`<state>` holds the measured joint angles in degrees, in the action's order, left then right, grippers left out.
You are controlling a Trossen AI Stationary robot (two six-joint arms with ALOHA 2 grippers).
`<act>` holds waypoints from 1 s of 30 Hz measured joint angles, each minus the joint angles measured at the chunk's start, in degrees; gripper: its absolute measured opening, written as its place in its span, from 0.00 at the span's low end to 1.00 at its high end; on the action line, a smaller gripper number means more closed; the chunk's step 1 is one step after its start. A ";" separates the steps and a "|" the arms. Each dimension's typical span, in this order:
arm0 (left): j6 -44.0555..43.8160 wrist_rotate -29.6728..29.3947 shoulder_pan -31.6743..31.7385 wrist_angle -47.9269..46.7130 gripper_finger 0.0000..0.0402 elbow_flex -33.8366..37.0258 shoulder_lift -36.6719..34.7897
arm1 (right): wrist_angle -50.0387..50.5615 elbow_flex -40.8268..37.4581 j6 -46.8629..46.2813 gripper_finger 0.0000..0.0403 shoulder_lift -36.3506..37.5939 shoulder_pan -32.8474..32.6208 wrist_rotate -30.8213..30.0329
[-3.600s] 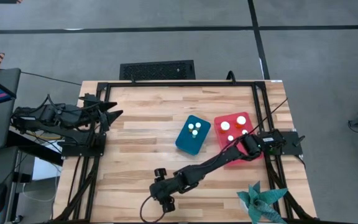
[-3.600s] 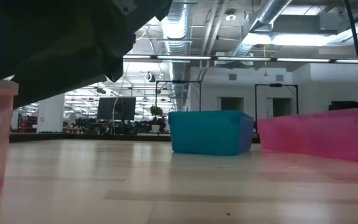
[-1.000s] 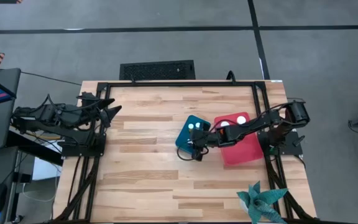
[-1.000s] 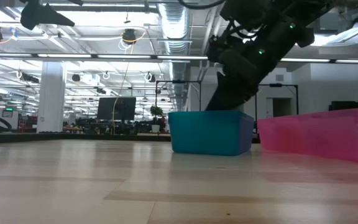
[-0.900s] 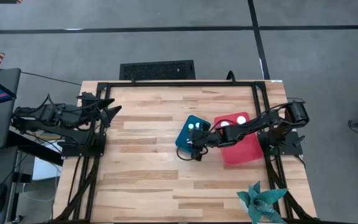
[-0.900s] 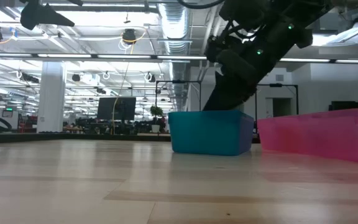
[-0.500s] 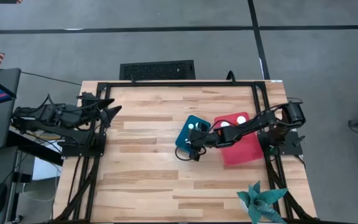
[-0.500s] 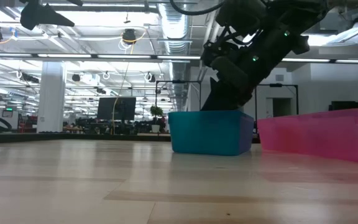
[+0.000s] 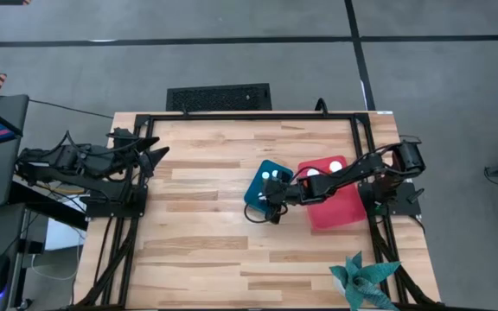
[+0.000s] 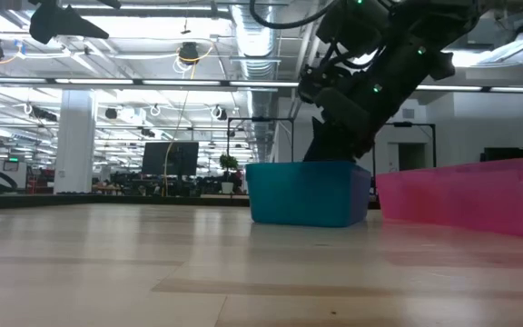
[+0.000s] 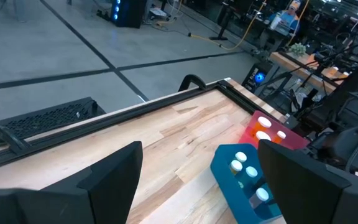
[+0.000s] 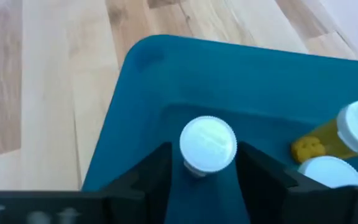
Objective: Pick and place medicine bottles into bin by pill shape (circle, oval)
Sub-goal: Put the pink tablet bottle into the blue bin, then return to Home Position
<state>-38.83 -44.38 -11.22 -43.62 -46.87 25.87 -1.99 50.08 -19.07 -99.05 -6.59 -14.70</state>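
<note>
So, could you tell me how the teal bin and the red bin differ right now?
The teal bin has the right gripper over its near end; the red bin is only crossed by that arm. The teal bin sits nearer the table's middle, the red bin nearer the right edge. Both are shallow trays holding white-capped bottles.

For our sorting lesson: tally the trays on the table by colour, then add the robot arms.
Teal tray: 1
Red tray: 1
Robot arms: 2 (left arm, right arm)
Total: 4
</note>
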 joint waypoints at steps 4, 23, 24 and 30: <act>0.00 0.00 -0.01 0.00 0.78 0.00 0.00 | -0.09 0.02 -0.04 0.50 0.05 -0.01 0.02; 0.00 0.00 0.00 0.09 0.78 0.02 0.00 | 18.60 13.67 7.45 0.52 2.04 0.21 1.53; 0.00 0.00 0.00 0.13 0.78 0.02 0.00 | 18.97 13.76 7.56 0.52 3.29 0.35 1.55; 0.00 0.00 0.00 0.96 0.78 0.04 0.00 | 25.15 13.64 9.01 0.50 17.54 1.66 -0.32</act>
<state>-38.83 -44.39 -11.22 -42.66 -46.83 25.87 23.16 63.72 -10.06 -81.51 -4.93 -15.02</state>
